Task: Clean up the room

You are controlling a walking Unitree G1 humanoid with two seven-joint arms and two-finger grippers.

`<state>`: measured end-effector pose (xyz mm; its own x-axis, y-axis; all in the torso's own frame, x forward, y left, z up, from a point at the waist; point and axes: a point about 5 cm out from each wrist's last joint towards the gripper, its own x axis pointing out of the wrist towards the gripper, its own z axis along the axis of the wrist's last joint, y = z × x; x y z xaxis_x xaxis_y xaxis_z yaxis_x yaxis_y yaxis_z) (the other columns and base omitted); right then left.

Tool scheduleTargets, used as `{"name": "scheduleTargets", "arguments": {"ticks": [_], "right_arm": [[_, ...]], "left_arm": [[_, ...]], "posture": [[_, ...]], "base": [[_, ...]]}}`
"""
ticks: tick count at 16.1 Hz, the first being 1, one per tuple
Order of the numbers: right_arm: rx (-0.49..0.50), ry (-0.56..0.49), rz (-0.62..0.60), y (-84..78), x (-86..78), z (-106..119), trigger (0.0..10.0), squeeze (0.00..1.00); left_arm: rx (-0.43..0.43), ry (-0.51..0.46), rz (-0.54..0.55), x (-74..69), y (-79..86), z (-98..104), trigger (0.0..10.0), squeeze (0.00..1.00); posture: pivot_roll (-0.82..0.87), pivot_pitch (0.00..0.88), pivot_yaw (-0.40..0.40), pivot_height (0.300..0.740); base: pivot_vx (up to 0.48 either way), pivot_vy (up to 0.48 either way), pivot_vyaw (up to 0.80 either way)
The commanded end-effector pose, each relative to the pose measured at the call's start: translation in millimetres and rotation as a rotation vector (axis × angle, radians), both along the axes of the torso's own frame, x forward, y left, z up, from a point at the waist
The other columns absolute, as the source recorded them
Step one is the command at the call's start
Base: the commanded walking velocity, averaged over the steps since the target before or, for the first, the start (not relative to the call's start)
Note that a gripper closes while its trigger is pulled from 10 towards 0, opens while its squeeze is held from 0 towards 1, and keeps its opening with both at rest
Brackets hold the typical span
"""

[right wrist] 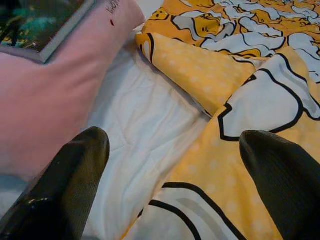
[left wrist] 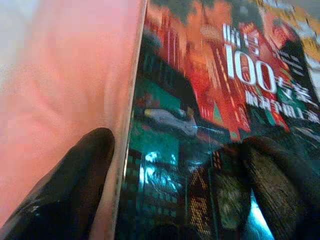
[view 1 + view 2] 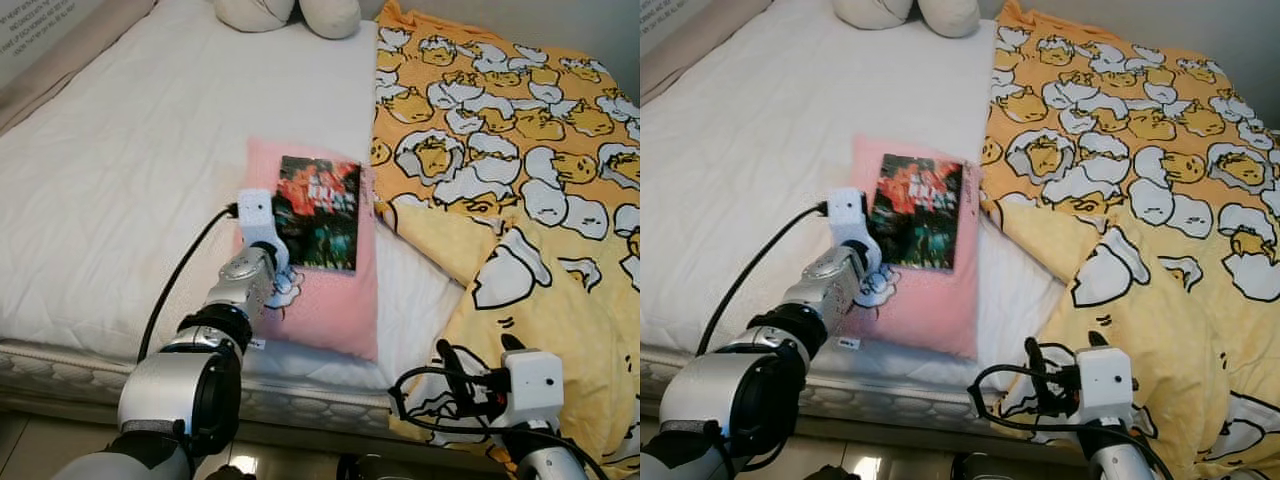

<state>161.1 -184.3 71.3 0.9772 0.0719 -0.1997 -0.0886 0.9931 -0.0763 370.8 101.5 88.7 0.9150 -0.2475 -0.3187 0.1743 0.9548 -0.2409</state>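
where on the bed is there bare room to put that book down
Bare white sheet spreads from the pink pillow toward the robot's left and up to the plush toys. A narrow strip lies between pillow and yellow blanket, which crowds the right half. The left gripper is at the book.

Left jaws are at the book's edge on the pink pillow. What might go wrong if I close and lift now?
1. One finger of the left gripper lies on the pink pillow, the other on the book cover, so closing may pinch fabric and drag the pillow along.
2. The pillow is soft; the book may sink or slide instead of being gripped.
3. The right gripper hangs open over the yellow blanket and may snag it.
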Motion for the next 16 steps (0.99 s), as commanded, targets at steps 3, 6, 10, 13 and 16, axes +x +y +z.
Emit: {"name": "scheduleTargets", "arguments": {"ticks": [3,6,10,13,16], "right_arm": [[-0.003,0.024,-0.009,-4.4,0.8,-4,10.0,0.0],[0.001,0.024,-0.007,-3.3,2.3,-5,10.0,0.0],[0.0,0.02,-0.007,-4.3,6.2,-6,10.0,0.0],[0.004,0.003,-0.01,-2.1,18.7,-11,10.0,0.0],[0.008,-0.016,-0.029,-3.3,29.6,-12,10.0,0.0]], "left_arm": [[0.013,0.197,-0.035,-21.9,-0.6,-37,0.0,0.0],[-0.01,0.19,-0.047,-21.4,-0.5,-36,0.0,0.0],[-0.038,0.138,-0.05,-18.0,3.9,-30,0.0,0.0],[-0.084,0.16,-0.09,-25.8,-3.0,-39,0.0,0.0],[-0.097,0.126,-0.106,-22.9,-11.2,-33,0.0,0.0]], "posture": [[-0.16,0.087,-0.077,0.732],[-0.16,0.076,-0.073,0.732],[-0.16,0.053,-0.069,0.732],[-0.15,0.0,-0.045,0.732],[-0.14,0.0,-0.032,0.732]], "base": [[0.0,0.0,0.0],[0.0,0.0,0.0],[0.0,0.0,0.0],[0.0,0.0,0.0],[0.0,0.0,0.0]]}}
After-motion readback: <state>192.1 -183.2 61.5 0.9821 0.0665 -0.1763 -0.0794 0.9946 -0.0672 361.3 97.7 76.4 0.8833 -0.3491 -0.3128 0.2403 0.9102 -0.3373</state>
